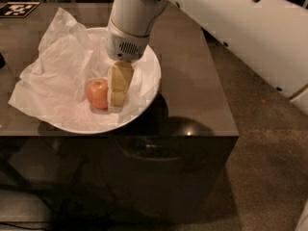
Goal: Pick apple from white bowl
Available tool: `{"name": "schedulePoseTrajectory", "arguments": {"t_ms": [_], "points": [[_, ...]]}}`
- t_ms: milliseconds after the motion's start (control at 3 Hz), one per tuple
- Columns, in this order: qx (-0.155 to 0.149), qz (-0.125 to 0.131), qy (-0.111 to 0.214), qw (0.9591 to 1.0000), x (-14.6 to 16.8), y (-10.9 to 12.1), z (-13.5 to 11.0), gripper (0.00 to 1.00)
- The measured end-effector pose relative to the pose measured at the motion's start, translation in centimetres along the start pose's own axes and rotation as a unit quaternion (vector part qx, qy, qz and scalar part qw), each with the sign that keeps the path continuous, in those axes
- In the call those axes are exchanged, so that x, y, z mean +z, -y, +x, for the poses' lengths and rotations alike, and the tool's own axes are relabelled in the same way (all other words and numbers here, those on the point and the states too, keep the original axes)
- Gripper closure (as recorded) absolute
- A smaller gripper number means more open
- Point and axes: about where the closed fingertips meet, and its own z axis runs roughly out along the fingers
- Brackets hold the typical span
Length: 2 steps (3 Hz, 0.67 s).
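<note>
While jaws' state untellable, gripper (116,104) low in white bowl (152,67), just beside apple (97,93) on tissue (57,71).

Lab-like room, fiducial tag (19,8) on table (192,85), gripper (116,106) in white bowl (155,76)

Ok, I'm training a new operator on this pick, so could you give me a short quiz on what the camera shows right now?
1. True or false: the apple lies inside the white bowl.
2. Where is the gripper? A) low in the bowl, close beside the apple; B) high above the bowl, well clear of it; C) out of view.
3. Fill in: the bowl is lined with crumpled white ____.
Key: 1 true; 2 A; 3 tissue paper.
</note>
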Motion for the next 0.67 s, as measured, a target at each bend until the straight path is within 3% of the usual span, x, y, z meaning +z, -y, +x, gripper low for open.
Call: {"name": "schedulePoseTrajectory", "arguments": {"t_ms": [333,667], "points": [[0.022,-0.012,0.019,0.9995,1.04,-0.31,0.74,0.0],[0.016,-0.01,0.014,0.9997,1.09,0.23,0.11,0.0]]}}
